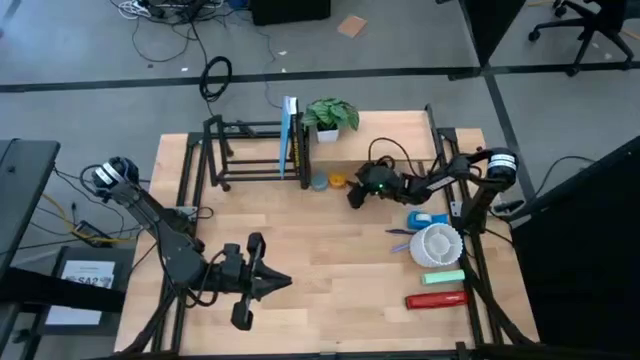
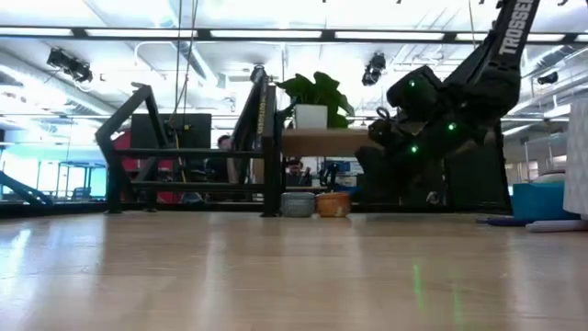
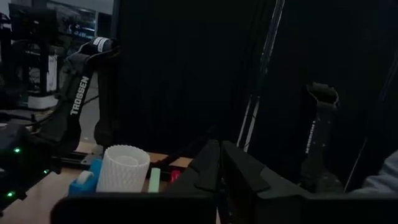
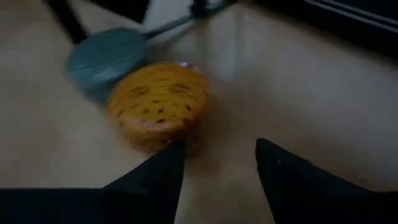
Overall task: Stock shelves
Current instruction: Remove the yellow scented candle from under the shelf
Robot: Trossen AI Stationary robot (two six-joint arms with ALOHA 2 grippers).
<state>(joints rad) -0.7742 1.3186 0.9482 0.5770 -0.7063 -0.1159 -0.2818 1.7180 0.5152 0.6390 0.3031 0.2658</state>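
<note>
The shelves stand at the table's far side: a black rod rack (image 1: pixel 250 152) holding an upright blue board (image 1: pixel 290 135), and a wooden plank stand (image 2: pixel 323 140) with a potted plant (image 1: pixel 331 115) on top. In front of them an orange speckled pot (image 4: pixel 158 106) and a grey-blue pot (image 4: pixel 106 59) rest on the tabletop. My right gripper (image 4: pixel 217 158) is open and low, just on the orange pot's right. My left gripper (image 1: pixel 275 283) is shut on nothing near the table's front left. My right gripper comes at the orange pot slanting steeply down from the table's right. One fingertip (image 4: pixel 169 163) stands right at the pot's near side (image 4: pixel 163 140); I cannot tell whether it touches. The pot sits upright on the table, outside the gap between the fingers.
At the right edge lie a white ribbed cup (image 1: pixel 437 245), a blue container (image 1: pixel 425 219), a green block (image 1: pixel 443 277), a red bar (image 1: pixel 436 299) and thin utensils (image 1: pixel 400 232). Bare wood spans the table's middle (image 1: pixel 330 250).
</note>
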